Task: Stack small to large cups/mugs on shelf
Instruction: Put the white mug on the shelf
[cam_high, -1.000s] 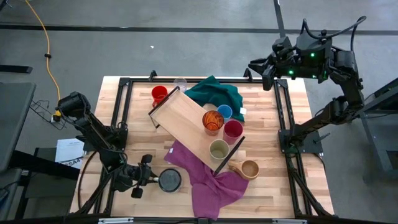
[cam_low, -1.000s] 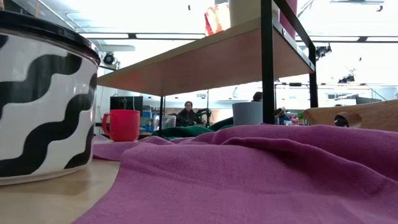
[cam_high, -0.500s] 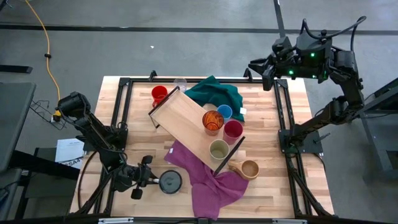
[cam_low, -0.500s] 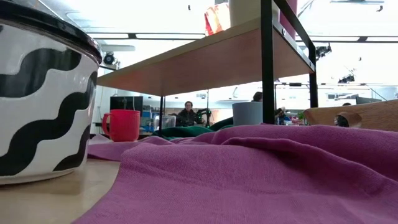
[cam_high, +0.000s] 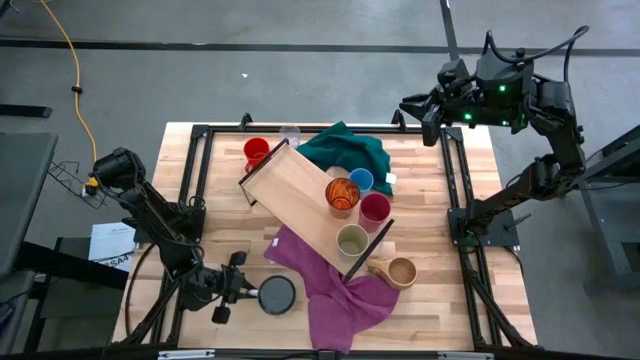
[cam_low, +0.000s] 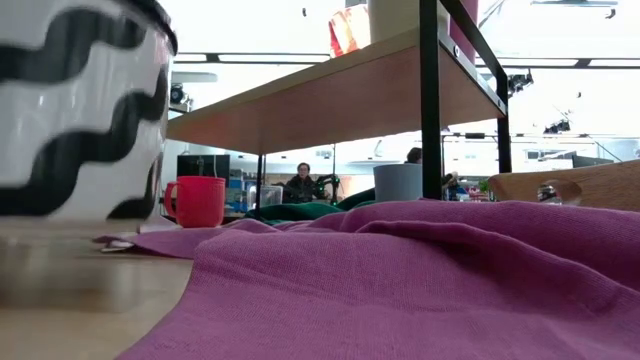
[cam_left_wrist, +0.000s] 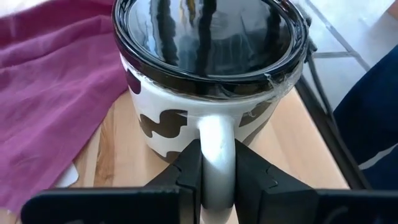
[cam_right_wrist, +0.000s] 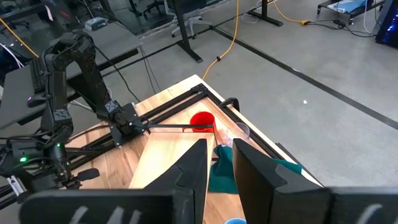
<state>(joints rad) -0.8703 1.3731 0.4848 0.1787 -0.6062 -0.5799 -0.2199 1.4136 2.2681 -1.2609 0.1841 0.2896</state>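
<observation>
Mug (cam_left_wrist: 208, 81): handle clamped in left gripper (cam_left_wrist: 217, 177), seemingly lifted.
Shelf (cam_high: 300, 195): two o'clock (left arm nearer).
Right gripper (cam_right_wrist: 219, 163): apart, empty.

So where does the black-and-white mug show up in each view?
High: black-and-white mug near the front edge, by the left gripper.
Low: fills the upper left, off the tabletop.
Left wrist: centre, handle between the fingers.
Right wrist: not in it.
Shared landmark: the purple cloth beside it.
</observation>
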